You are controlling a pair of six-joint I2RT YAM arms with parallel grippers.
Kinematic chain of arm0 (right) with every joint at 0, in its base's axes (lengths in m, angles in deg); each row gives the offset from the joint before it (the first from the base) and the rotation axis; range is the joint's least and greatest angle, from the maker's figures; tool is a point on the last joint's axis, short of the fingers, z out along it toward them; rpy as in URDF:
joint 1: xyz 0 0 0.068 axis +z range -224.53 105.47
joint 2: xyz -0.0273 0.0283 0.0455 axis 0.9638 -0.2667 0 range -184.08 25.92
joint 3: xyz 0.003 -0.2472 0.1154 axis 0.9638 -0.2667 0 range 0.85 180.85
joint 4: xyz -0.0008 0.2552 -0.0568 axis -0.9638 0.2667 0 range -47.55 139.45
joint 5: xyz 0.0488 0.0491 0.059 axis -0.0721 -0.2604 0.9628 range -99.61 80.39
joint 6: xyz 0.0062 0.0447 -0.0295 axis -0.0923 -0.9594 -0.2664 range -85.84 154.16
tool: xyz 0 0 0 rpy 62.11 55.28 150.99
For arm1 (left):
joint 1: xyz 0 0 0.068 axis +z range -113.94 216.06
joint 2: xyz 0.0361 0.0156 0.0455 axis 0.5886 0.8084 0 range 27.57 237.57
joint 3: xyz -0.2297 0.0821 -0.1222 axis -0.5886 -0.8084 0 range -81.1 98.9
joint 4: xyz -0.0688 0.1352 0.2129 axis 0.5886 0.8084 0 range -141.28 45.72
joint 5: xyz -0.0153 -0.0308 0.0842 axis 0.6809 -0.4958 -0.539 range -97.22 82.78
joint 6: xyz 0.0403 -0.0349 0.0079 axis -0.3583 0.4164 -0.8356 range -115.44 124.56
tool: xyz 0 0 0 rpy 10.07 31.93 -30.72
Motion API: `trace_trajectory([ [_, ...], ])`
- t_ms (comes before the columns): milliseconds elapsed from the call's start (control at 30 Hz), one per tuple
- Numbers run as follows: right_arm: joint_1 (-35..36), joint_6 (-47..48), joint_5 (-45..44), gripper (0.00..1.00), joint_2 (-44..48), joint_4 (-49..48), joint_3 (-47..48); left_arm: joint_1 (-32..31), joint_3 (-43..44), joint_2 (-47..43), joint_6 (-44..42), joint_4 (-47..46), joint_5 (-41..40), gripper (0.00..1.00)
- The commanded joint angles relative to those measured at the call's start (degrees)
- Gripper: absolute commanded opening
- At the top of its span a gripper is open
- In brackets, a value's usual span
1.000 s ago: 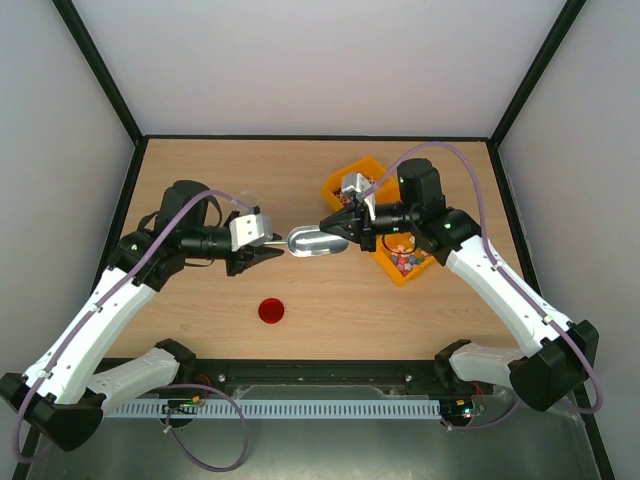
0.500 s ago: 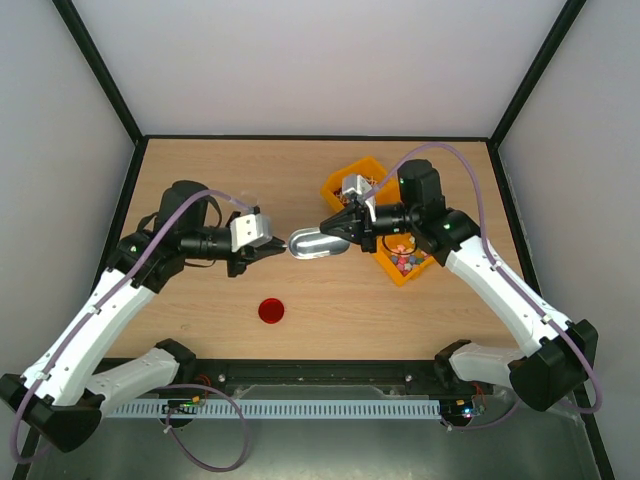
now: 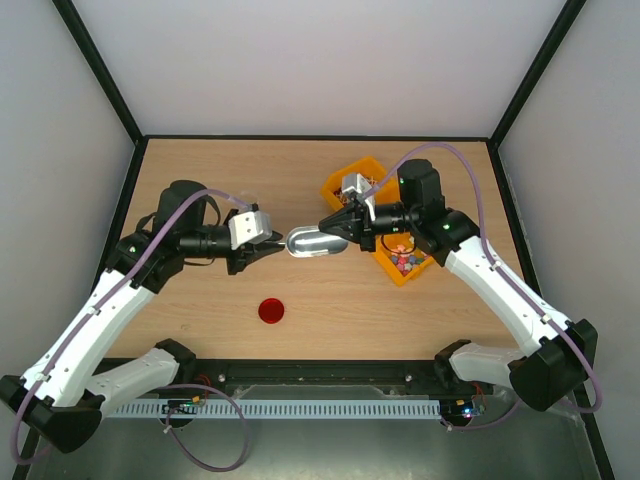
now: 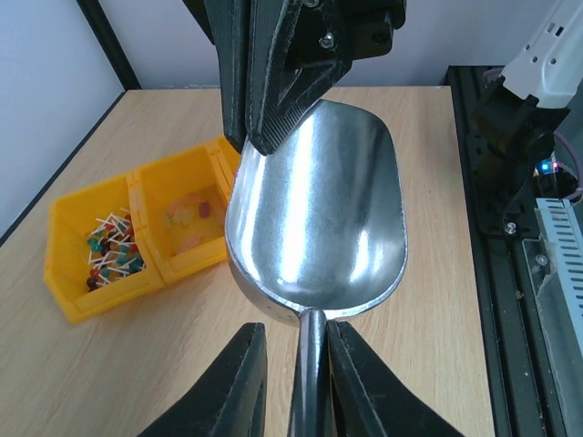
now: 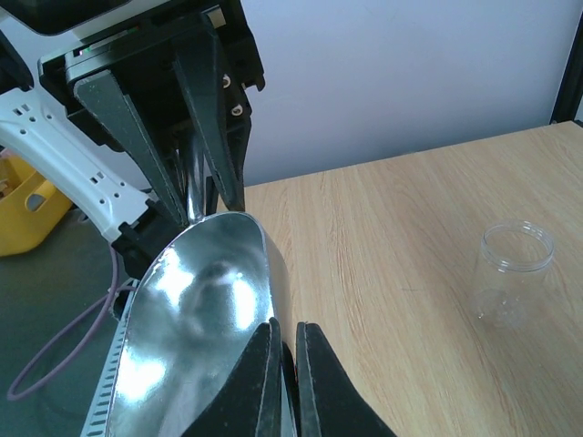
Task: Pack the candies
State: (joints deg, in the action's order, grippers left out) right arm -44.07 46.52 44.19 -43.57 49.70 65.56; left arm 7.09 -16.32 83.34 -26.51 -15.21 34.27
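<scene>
A shiny metal scoop point(image 3: 316, 242) hangs over the middle of the table, empty in both wrist views point(image 4: 319, 218) point(image 5: 196, 337). My right gripper point(image 3: 327, 222) point(image 5: 284, 326) is shut on the scoop's side wall. My left gripper point(image 3: 274, 246) point(image 4: 301, 335) is open, with its fingers on either side of the scoop's handle. One finger touches the handle and the other stands slightly off it. The candies point(image 3: 405, 262) lie in a yellow bin point(image 3: 392, 270) behind my right gripper. A clear empty jar point(image 5: 516, 271) stands on the table. A red lid point(image 3: 270, 310) lies near the front.
The yellow bins form a row of compartments point(image 4: 137, 187). One holds small colourful pieces with white sticks point(image 4: 109, 255), and another holds a few pale pieces point(image 4: 189, 217). Black frame posts and grey walls surround the table. A rail runs along the near edge point(image 4: 547, 228).
My left gripper has edged right and slightly up, keeping the handle between its fingers. The scoop and my right gripper have barely moved.
</scene>
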Motion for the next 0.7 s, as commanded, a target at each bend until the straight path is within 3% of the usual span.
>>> trace_trajectory([
  [0, 0.4, 0.1, 1.1, 0.01, 0.2, -2.1, -0.4, 0.0, -0.8, -0.6, -0.1, -1.6, 0.1, 0.17],
  [300, 0.4, -1.2, -0.2, 0.04, -0.1, -3.4, -0.7, 0.0, -1.1, -0.5, -0.2, -1.8, -0.1, 0.02],
  [333, 0.3, -3.1, -2.2, 0.12, -0.3, -4.0, -0.7, 0.0, -1.1, -0.7, -0.1, -1.8, -0.3, 0.02],
  [400, -1.0, -6.9, -5.7, 0.44, -1.4, -3.8, 0.0, 0.1, -1.3, -0.8, 1.3, -2.3, -1.8, 0.02],
  [467, -4.7, -9.8, -6.0, 0.67, -3.8, -2.0, 1.4, 0.9, -1.7, -0.9, 3.6, -2.9, -3.2, 0.02],
  [667, -15.5, -7.1, -7.0, 0.94, -13.5, 9.9, 8.1, 1.4, -2.8, 0.3, 8.9, -3.7, -10.7, 0.02],
])
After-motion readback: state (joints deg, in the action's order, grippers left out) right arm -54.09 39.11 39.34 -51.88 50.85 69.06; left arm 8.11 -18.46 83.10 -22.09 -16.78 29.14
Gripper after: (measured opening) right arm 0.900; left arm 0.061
